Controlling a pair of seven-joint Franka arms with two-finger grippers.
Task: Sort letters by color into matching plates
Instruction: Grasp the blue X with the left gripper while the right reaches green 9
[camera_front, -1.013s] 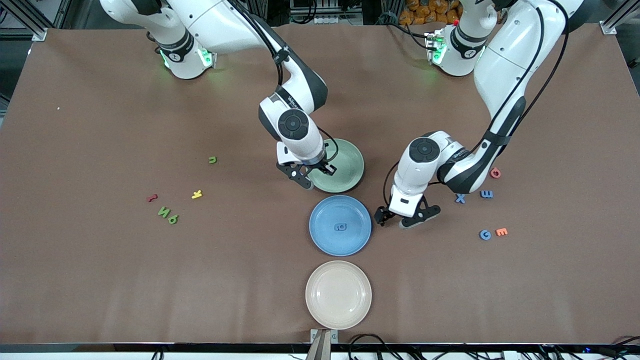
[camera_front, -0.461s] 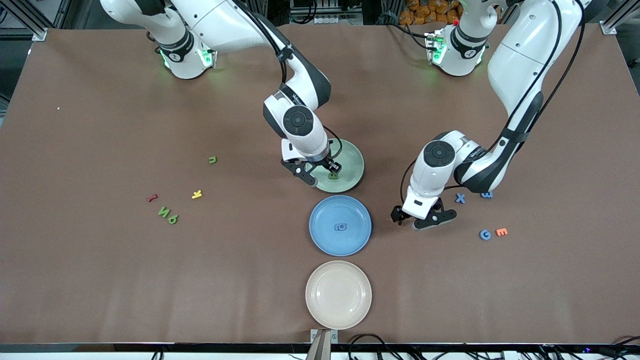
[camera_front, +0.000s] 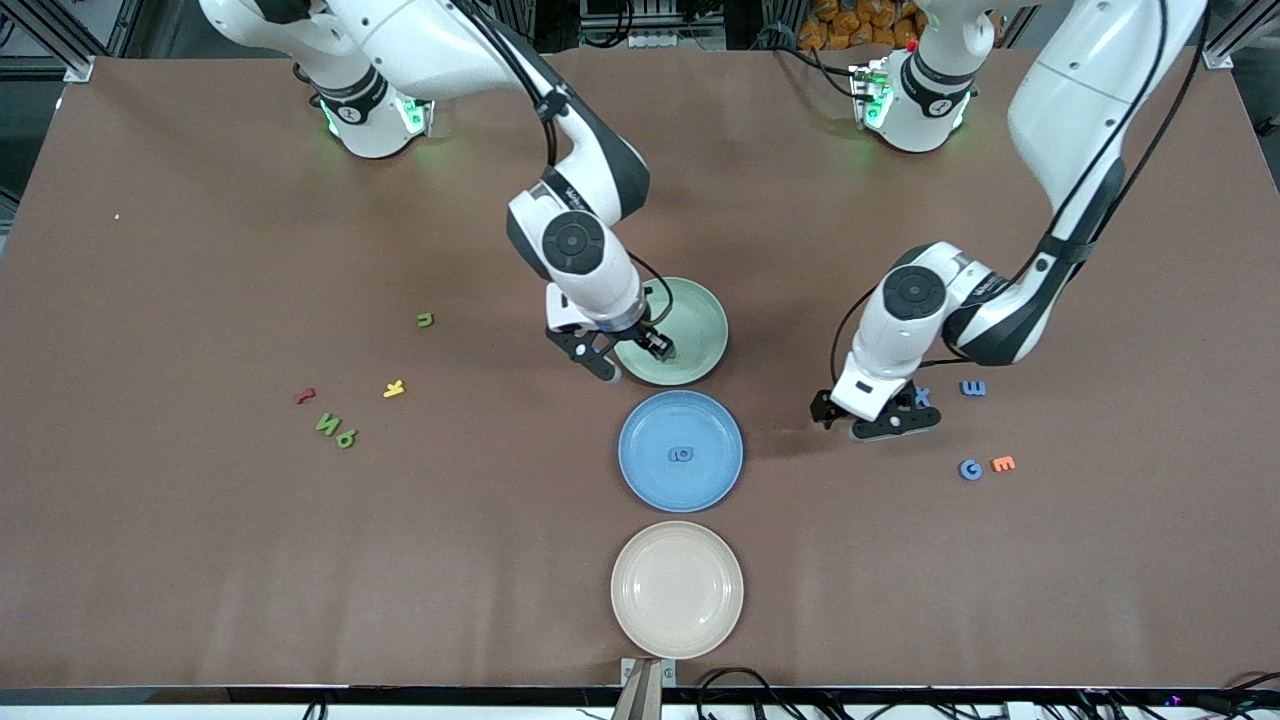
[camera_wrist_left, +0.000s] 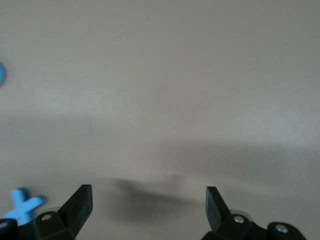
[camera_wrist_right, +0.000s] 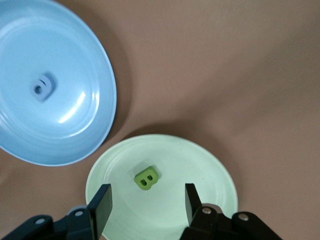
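My right gripper (camera_front: 632, 358) is open and empty, over the edge of the pale green plate (camera_front: 700, 310). A green letter B (camera_wrist_right: 146, 178) lies in that plate (camera_wrist_right: 200, 165), just past my fingertips. The blue plate (camera_front: 645, 440), nearer the camera, holds one blue letter (camera_front: 681, 455), which also shows in the right wrist view (camera_wrist_right: 42, 86). My left gripper (camera_front: 858, 420) is open and empty, low over bare table beside a blue X (camera_front: 922, 397). In the left wrist view the X (camera_wrist_left: 22, 207) sits just outside one finger (camera_wrist_left: 75, 210).
A cream plate (camera_front: 677, 590) lies nearest the camera. A blue letter (camera_front: 973, 388), a blue G (camera_front: 970, 469) and an orange E (camera_front: 1003, 463) lie toward the left arm's end. Green letters (camera_front: 337, 430), another green one (camera_front: 425, 320), a yellow K (camera_front: 394, 389) and a red letter (camera_front: 304, 396) lie toward the right arm's end.
The green B has come to lie in the green plate and my right gripper has drawn back from it. My left gripper has moved from beside the blue plate toward the blue X.
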